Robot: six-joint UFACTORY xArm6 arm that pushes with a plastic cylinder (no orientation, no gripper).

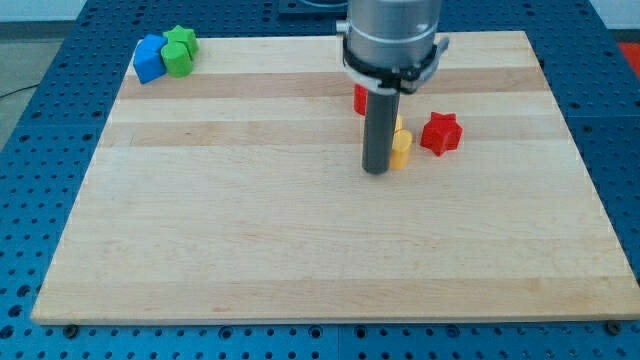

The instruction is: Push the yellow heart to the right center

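Observation:
The yellow heart [401,147] lies on the wooden board [250,230] a little right of the middle, mostly hidden behind the rod. My tip [377,170] rests on the board at the heart's left side, touching or almost touching it. A red star-shaped block [440,133] sits just to the right of the heart. Another red block [359,99] peeks out behind the rod, above the heart; its shape is hidden.
A blue block [149,59] and two green blocks [180,51] sit together at the board's top left corner. The arm's grey housing [392,35] hangs over the top middle. The board's right edge runs near x 600.

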